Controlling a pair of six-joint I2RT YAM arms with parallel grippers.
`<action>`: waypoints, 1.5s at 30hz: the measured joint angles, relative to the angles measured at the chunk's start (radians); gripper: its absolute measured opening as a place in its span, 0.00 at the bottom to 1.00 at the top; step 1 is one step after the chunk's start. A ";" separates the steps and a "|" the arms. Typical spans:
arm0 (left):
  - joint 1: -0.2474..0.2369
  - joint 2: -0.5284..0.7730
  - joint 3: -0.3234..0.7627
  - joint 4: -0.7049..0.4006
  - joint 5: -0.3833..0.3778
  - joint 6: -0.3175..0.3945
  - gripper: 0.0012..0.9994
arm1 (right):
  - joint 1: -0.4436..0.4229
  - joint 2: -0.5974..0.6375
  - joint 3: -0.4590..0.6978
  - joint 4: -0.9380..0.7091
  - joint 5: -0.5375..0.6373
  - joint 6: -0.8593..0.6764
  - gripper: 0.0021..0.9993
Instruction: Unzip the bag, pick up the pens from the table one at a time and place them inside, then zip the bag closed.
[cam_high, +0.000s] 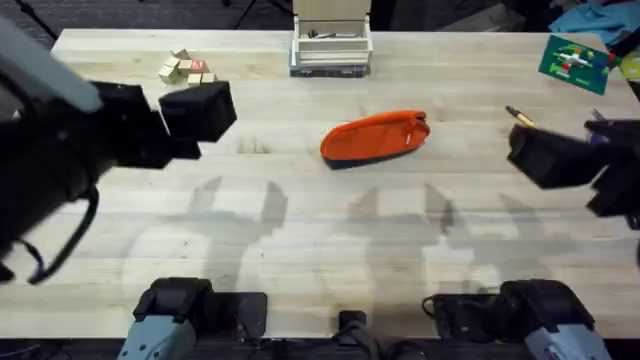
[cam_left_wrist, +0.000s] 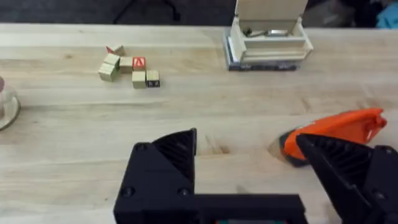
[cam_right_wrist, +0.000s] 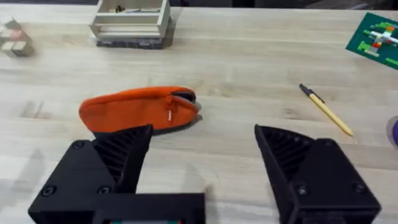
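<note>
The orange bag (cam_high: 375, 137) lies on the table (cam_high: 330, 230) near the middle, with a dark lower edge. In the right wrist view the bag (cam_right_wrist: 137, 109) shows a small white zipper pull and a dark gap at one end. One yellow pen (cam_high: 520, 117) with a dark tip lies to the bag's right, and the right wrist view shows this pen (cam_right_wrist: 326, 109) too. My left gripper (cam_high: 200, 110) hovers left of the bag, open and empty (cam_left_wrist: 249, 155). To the bag's right, beside the pen, my right gripper (cam_high: 545, 155) is open and empty (cam_right_wrist: 202, 149).
A wooden box (cam_high: 331, 45) stands at the table's far edge behind the bag. Small wooden blocks (cam_high: 185, 68) sit at the far left. A green board (cam_high: 573, 60) lies at the far right. A purple thing (cam_right_wrist: 395, 130) shows just past the pen.
</note>
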 joint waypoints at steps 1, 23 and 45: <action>0.000 0.026 0.023 -0.017 0.001 0.006 0.99 | 0.000 0.020 0.024 -0.008 0.000 0.005 1.00; 0.000 0.359 0.111 -0.052 0.328 0.446 0.99 | 0.000 0.124 0.093 0.046 0.000 0.020 1.00; 0.000 0.649 0.111 -0.048 0.823 1.041 0.99 | 0.000 0.123 0.093 0.086 0.000 0.020 1.00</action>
